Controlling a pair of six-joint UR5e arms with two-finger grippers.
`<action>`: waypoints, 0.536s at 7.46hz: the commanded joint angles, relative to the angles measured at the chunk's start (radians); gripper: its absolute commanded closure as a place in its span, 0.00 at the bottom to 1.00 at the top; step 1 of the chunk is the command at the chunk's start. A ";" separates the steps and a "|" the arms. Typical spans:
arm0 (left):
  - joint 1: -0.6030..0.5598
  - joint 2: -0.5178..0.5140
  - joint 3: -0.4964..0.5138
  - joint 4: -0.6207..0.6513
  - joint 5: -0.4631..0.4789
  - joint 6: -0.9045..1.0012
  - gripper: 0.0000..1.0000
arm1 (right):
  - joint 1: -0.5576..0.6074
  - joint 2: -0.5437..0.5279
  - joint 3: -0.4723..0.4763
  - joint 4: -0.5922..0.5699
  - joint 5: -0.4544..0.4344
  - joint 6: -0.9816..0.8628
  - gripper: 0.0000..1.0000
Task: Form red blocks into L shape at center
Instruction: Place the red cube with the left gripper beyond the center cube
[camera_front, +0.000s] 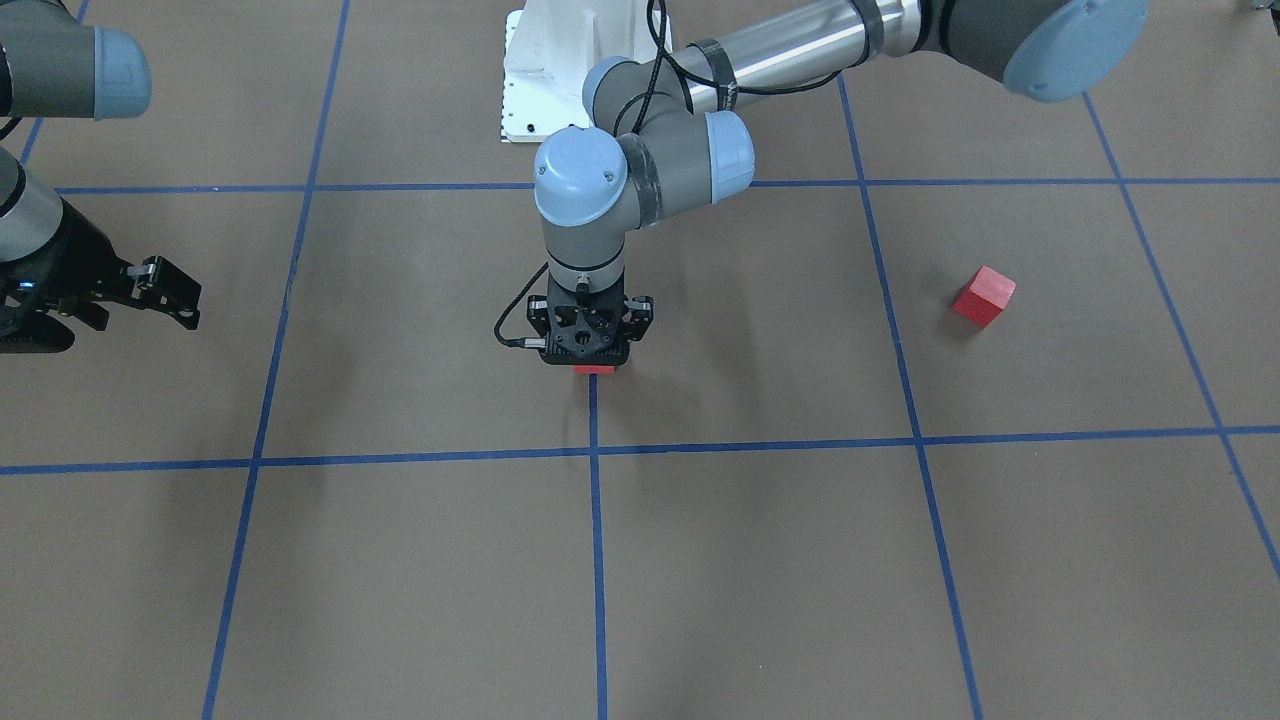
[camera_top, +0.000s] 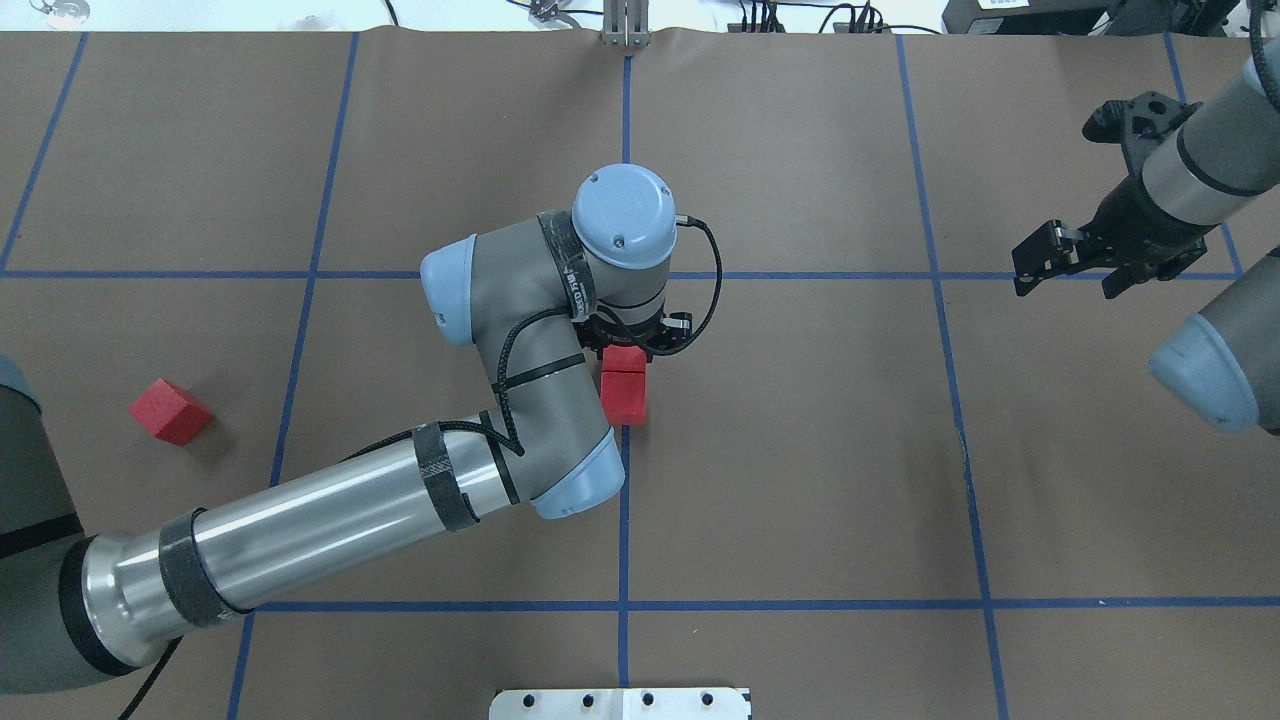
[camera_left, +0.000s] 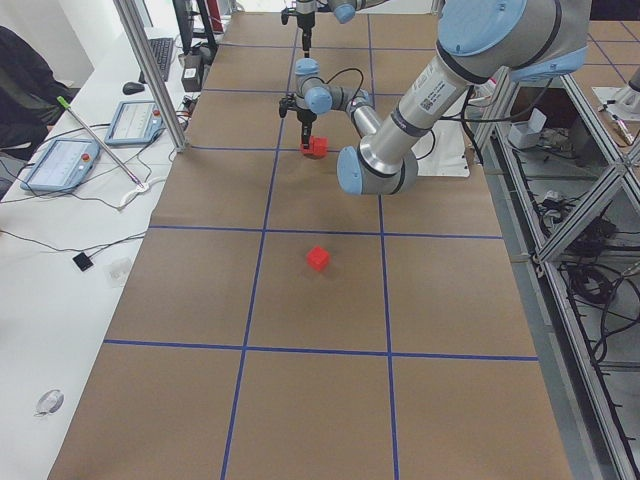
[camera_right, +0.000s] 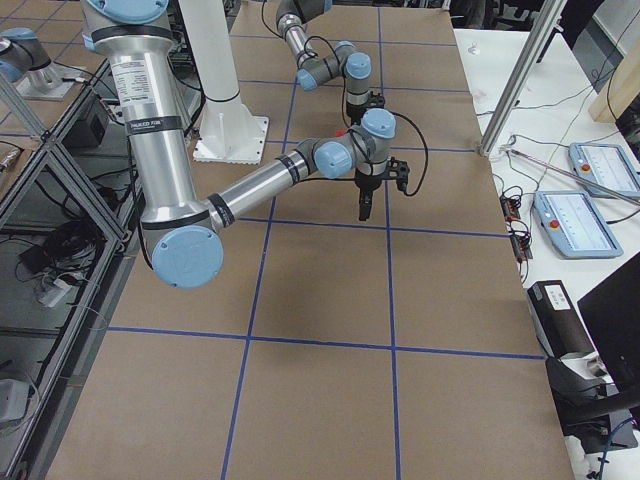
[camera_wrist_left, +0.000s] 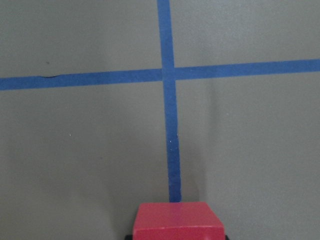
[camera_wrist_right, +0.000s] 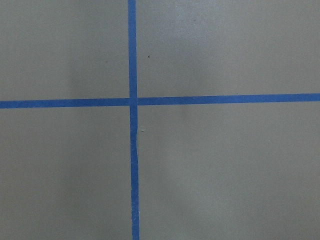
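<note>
Two red blocks (camera_top: 625, 398) lie side by side on the blue tape line at the center (camera_top: 624, 470). My left gripper (camera_top: 630, 345) points straight down over the far one and is shut on it at table height. The left wrist view shows that block (camera_wrist_left: 177, 221) between the fingers. From the front only a red sliver (camera_front: 594, 369) of it shows under the gripper (camera_front: 590, 345). The third red block (camera_top: 170, 411) lies alone far to the left and also shows in the front view (camera_front: 984, 296). My right gripper (camera_top: 1065, 190) is open and empty, far to the right.
The white robot base plate (camera_top: 620, 703) sits at the near table edge. Blue tape lines cross the brown surface. In the front view my left arm's elbow (camera_front: 640, 150) hangs over the table behind the gripper. Operator tablets (camera_left: 60, 160) lie on a side bench.
</note>
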 joint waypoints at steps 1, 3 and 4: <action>0.000 0.000 0.000 -0.001 0.002 -0.002 1.00 | 0.000 0.000 0.001 0.000 0.000 0.000 0.00; 0.000 0.000 0.000 -0.001 0.000 -0.008 1.00 | 0.000 0.000 0.001 0.000 0.000 0.000 0.00; 0.000 0.000 0.000 -0.001 0.000 -0.008 1.00 | 0.000 0.000 0.001 0.000 0.000 0.000 0.00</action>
